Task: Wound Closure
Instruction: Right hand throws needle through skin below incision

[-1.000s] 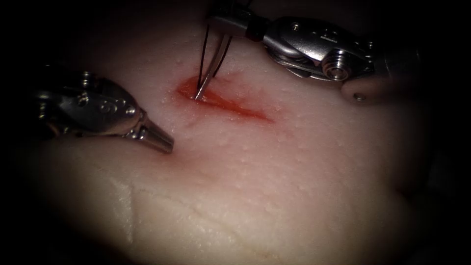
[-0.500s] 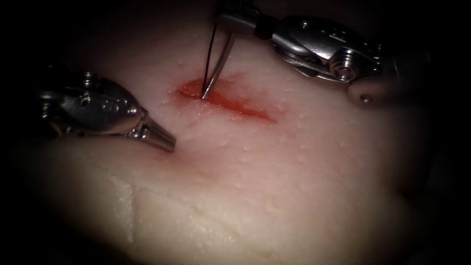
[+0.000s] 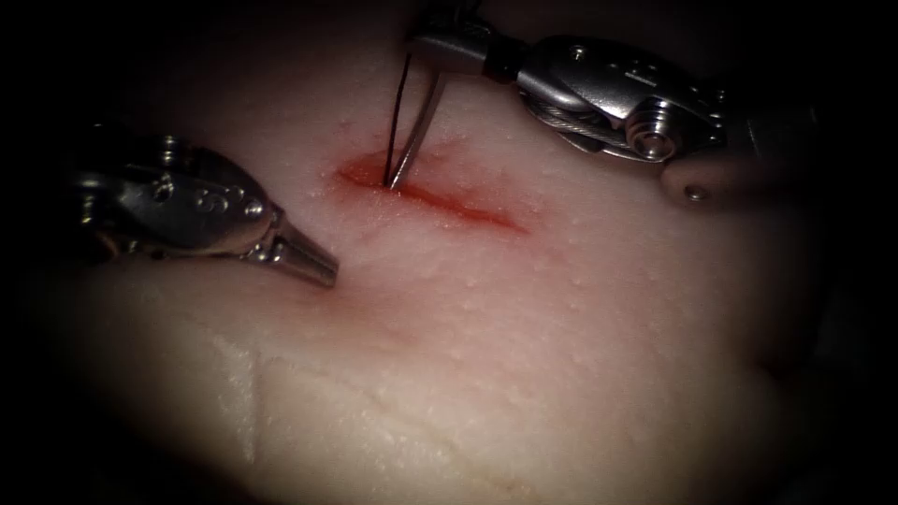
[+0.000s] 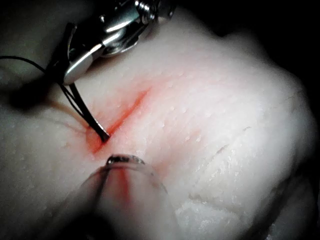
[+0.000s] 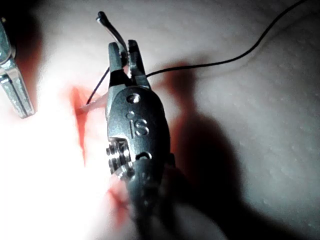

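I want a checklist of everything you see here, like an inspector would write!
Surface: tissue, pale, with a cut holding red fluid.
Job's things: needle, tip in the cut's left end; thread trailing from it.
Clutter: nothing seen.
Hands: right hand shut on the needle near its rear end; left hand shut, holds nothing, left of the cut.
Cables: nothing seen.
Surroundings: dark.
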{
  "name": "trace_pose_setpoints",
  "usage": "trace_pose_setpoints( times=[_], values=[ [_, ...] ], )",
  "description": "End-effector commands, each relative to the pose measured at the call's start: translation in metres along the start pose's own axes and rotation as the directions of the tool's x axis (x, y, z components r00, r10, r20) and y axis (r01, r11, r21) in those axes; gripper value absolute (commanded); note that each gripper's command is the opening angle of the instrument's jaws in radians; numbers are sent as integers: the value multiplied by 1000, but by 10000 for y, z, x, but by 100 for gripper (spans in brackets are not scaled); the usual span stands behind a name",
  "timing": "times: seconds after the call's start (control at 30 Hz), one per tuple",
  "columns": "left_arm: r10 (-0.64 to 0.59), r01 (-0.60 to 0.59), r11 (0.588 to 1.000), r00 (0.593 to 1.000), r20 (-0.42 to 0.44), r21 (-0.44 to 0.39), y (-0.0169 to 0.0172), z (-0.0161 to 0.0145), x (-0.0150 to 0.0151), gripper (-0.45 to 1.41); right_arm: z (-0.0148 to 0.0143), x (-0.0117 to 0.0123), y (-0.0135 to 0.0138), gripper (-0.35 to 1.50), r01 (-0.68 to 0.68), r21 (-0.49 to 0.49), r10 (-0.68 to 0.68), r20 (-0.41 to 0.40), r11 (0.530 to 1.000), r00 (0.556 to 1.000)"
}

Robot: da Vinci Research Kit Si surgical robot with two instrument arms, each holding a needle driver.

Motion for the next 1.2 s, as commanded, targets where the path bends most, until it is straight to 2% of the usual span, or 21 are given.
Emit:
trace_pose_setpoints(
  times=[0.03, 1.2],
  values=[
    [-2, 2, 1000, 1000, -3, -2, 4, 10, -1, -43, 7, -7, -5, -35, -16, 2, 16, -5, 1000, 1000],
    [7, -7, 1000, 1000, -6, 19, 2, 21, -13, -45, 16, -10, -5, -35, -175, 24, 175, 21, 984, 984]
  ],
)
